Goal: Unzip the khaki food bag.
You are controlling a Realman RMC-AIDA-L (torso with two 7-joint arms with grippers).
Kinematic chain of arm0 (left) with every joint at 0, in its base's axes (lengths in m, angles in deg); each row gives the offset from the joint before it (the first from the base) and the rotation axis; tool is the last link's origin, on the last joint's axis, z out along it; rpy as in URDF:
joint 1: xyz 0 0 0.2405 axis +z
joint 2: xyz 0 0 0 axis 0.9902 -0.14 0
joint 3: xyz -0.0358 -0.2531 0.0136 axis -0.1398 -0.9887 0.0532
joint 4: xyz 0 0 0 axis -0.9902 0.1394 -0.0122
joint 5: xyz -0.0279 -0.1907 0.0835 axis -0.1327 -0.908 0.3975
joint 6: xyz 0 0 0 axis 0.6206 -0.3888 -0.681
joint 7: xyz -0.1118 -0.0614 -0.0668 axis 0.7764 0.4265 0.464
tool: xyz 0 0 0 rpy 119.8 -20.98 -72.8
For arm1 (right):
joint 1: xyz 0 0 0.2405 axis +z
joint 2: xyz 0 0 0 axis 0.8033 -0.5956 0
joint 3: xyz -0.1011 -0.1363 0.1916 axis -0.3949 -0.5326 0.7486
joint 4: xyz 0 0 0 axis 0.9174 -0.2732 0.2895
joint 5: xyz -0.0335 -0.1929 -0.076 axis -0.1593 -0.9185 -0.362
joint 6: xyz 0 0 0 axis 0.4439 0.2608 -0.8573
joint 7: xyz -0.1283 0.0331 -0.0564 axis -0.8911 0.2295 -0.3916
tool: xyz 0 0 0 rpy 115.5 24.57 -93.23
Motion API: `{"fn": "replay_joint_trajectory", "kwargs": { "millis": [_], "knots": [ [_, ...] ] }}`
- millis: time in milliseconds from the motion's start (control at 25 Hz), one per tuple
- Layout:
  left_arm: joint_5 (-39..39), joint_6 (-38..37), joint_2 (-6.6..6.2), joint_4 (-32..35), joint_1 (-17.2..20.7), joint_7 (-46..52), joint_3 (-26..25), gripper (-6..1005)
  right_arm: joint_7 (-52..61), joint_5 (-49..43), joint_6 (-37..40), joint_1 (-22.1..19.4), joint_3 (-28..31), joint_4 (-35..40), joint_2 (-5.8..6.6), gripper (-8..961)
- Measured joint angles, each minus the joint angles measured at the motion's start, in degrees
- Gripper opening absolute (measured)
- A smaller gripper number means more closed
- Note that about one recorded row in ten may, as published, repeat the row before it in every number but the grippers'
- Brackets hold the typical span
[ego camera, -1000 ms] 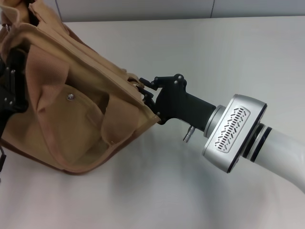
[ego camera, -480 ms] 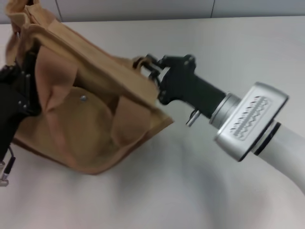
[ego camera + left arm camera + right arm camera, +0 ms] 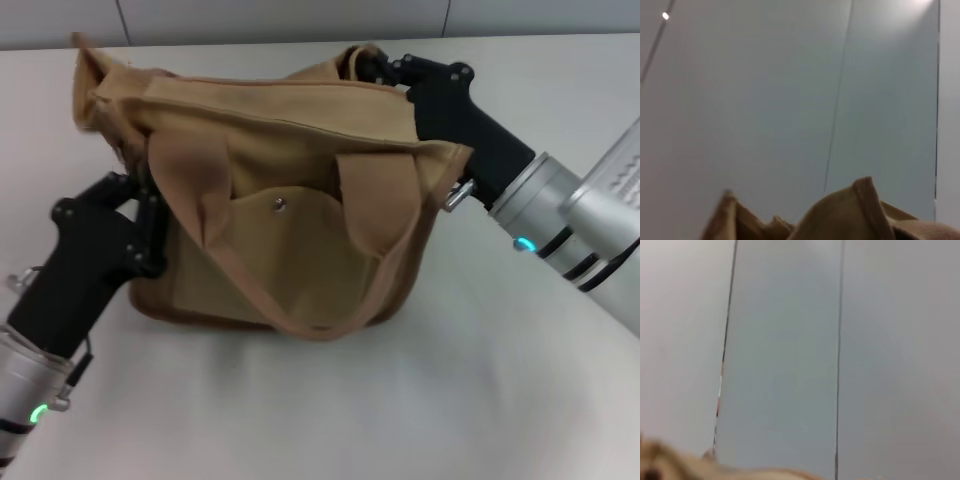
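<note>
The khaki food bag (image 3: 290,230) stands on the white table, front pocket with silver snap (image 3: 279,204) facing me, strap handles drooping over its front. My left gripper (image 3: 142,212) is at the bag's left end, clamped on the fabric there. My right gripper (image 3: 368,66) is at the bag's top right corner, shut on the fabric at the end of the top seam. The zipper pull is hidden. Tan fabric shows at the edge of the left wrist view (image 3: 860,210) and of the right wrist view (image 3: 660,460).
The white table (image 3: 330,410) spreads in front of and to the right of the bag. A grey panelled wall (image 3: 280,18) runs along the table's far edge.
The bag has swung from tilted at the left to upright near the middle. My right gripper moved farther back and right with the bag's corner. My left arm came into view at the bag's left end.
</note>
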Motion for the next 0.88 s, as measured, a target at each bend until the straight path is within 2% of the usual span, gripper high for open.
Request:
{"fn": "replay_joint_trajectory", "kwargs": {
  "millis": [240, 320, 360, 600, 720, 800, 880],
  "knots": [
    [0.02, 5.45, 0.01, -3.73, -2.07, 0.57, 0.70, 78, 9.63, 0.72, 2.57, -0.67, 2.62, 3.33, 0.00, 88],
    [0.00, 6.37, 0.01, -4.06, -2.34, 1.97, 0.37, 79, 10.36, 0.74, 2.94, -1.04, 4.19, 3.36, -0.04, 100],
    [-0.17, 7.86, 0.00, -4.41, -2.61, 5.96, -1.03, 79, 10.38, 0.75, 3.19, -1.18, 4.48, 3.36, -0.06, 107],
    [0.08, 4.68, -0.16, -2.53, -2.62, 7.47, -1.24, 181, 10.37, 0.88, 4.20, -1.91, 5.08, 3.41, -0.11, 144],
    [0.14, 0.13, -0.27, 0.26, -1.85, 7.77, -0.18, 303, 10.67, 0.90, 6.92, -3.02, 5.88, 3.68, 0.04, 163],
    [0.16, -3.35, -0.32, 2.27, -1.24, 7.81, 1.06, 385, 11.53, 0.91, 10.38, -4.20, 6.06, 4.06, 0.25, 257],
    [0.16, -8.16, -0.44, 5.56, -0.39, 8.50, 3.14, 545, 13.67, 0.82, 13.32, -4.85, 5.95, 5.49, 0.34, 352]
  ]
}}
